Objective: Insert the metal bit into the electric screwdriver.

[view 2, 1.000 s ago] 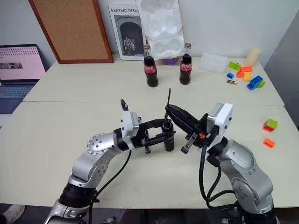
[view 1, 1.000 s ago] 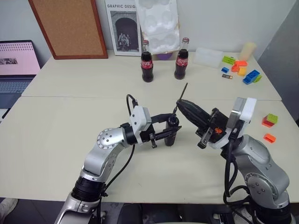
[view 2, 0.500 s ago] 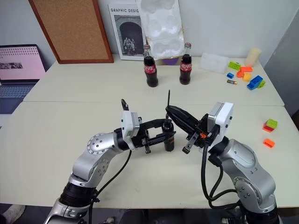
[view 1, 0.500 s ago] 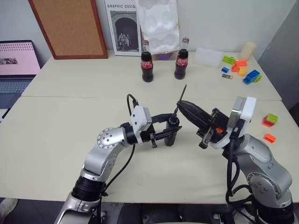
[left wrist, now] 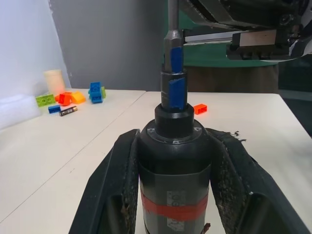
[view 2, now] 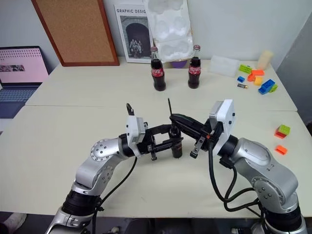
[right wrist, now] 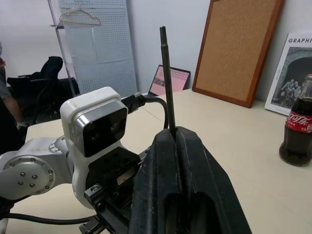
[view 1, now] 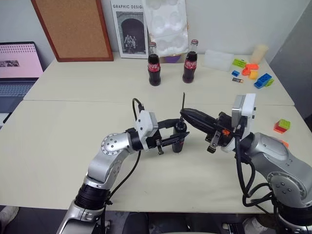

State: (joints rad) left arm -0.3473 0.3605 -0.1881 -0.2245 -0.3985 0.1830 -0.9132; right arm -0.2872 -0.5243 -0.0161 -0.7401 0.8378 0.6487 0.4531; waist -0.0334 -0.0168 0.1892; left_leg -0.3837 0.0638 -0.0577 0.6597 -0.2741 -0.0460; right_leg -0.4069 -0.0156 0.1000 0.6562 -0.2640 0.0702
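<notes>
My right gripper (view 1: 187,114) is pinched tight on the metal bit (view 1: 184,101), which stands nearly upright out of the fingertips. A second ago the bit leaned away toward the cola bottles (view 1: 154,70) and its lower end was already at the top of the electric screwdriver (view 1: 179,137); now I have rolled the wrist so the rod is straighter and its lower end still sits directly over the screwdriver's top. In the left wrist view the shank looks already seated in the blue-marked collet, though how deep it has gone I cannot tell.

My left gripper (view 1: 178,139) is clamped around the screwdriver's black body, holding it upright above the table (view 1: 58,126), and it has not shifted.

I judge the alignment to be about done, so what remains is a straight push down along the screwdriver's axis. Any leftover tilt could jam the bit at the mouth.

Behind the screwdriver stand the bottles, well apart.
</notes>
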